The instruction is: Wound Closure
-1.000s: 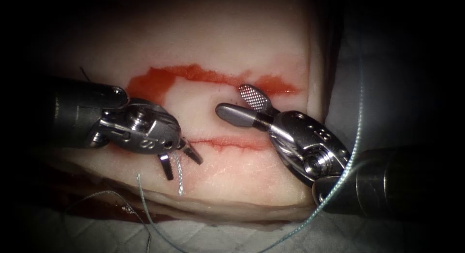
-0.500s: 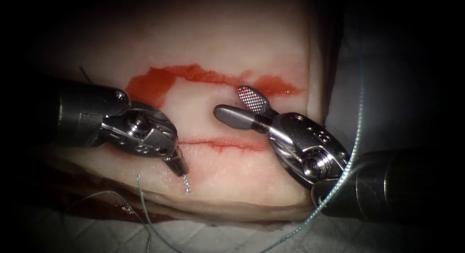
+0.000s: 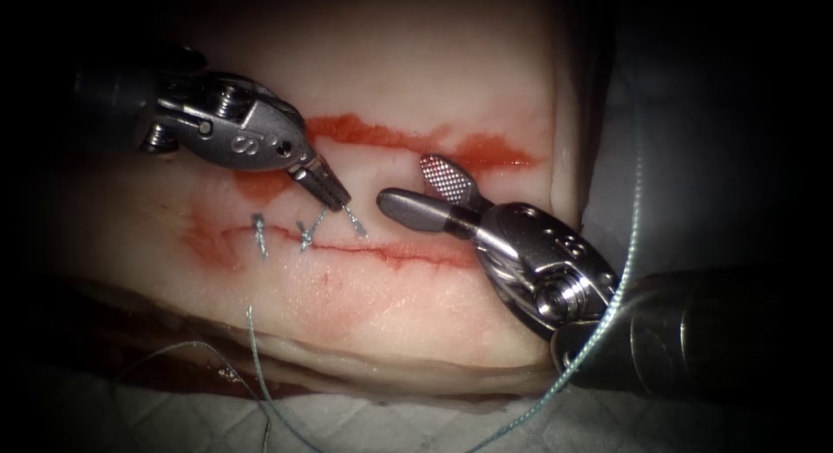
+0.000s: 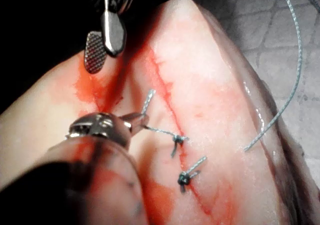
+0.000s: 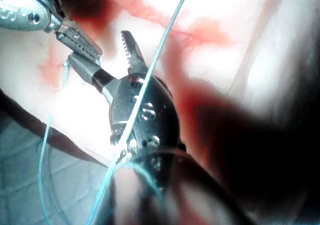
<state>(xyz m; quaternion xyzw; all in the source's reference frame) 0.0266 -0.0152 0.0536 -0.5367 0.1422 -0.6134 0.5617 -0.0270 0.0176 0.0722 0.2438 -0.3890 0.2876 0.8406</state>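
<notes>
The left pincer, slim and ridged steel, is clamped on a short tail of braided grey-blue thread just above the cut, near its left end. That tail runs down to a small knot sitting on the cut line; a second knot with stubby cut ends lies just to its left. In the left wrist view the same pincer grips the thread leading to the nearer knot, with the other knot beside it.

The right pincer stands with its two jaws apart and holds nothing: one jaw shows a rounded, smooth back, the other a cross-hatched pad. It hovers over the pale tissue between the cut and a smear of red fluid above it. In the right wrist view its toothed jaws gape wide.

The tissue is glossy, pale pink and soft-edged. A long loose strand of thread drapes past the right tool's wrist down onto the quilted cloth. I cannot make out the needle
</notes>
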